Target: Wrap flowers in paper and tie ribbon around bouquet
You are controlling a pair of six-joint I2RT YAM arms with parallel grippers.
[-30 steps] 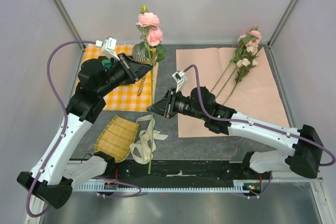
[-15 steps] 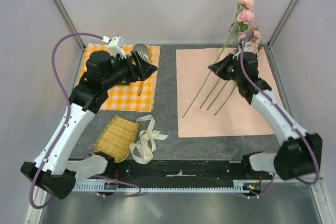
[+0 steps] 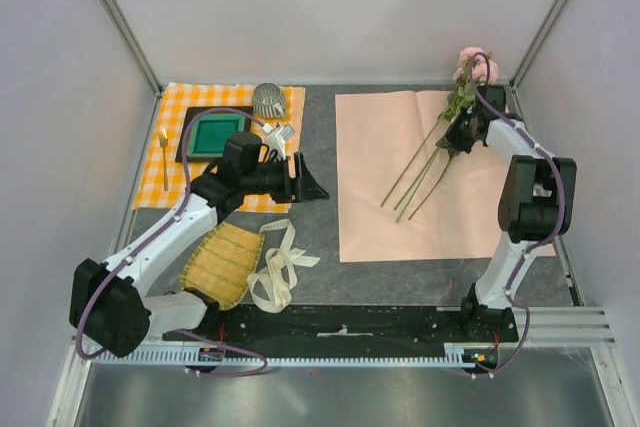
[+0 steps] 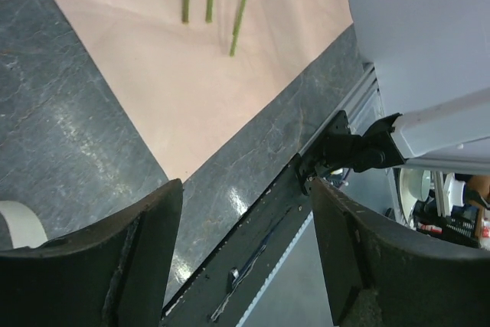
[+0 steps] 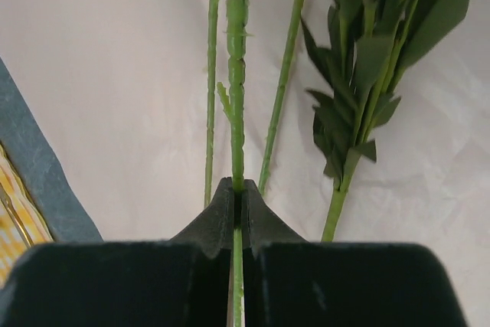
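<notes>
- Flowers [image 3: 440, 132] lie across the paper's [image 3: 370, 177] far right corner, with the blooms past its far edge. Half a second ago one stem was held high above it.
- Right claw [image 3: 458, 137] has come down onto the paper. Its jaws are pinched tight on one stem [image 5: 236, 74] of the flowers, with two more stems just beside.
- Left claw [image 3: 312, 185] has drawn back off the cloth [image 3: 180, 192], uncovering a green tray [image 3: 213, 134]. It hangs left of the paper, jaws wide apart, holding nothing.
- Ribbon [image 3: 278, 267] stays left of the paper's near corner, loosely looped.
</notes>
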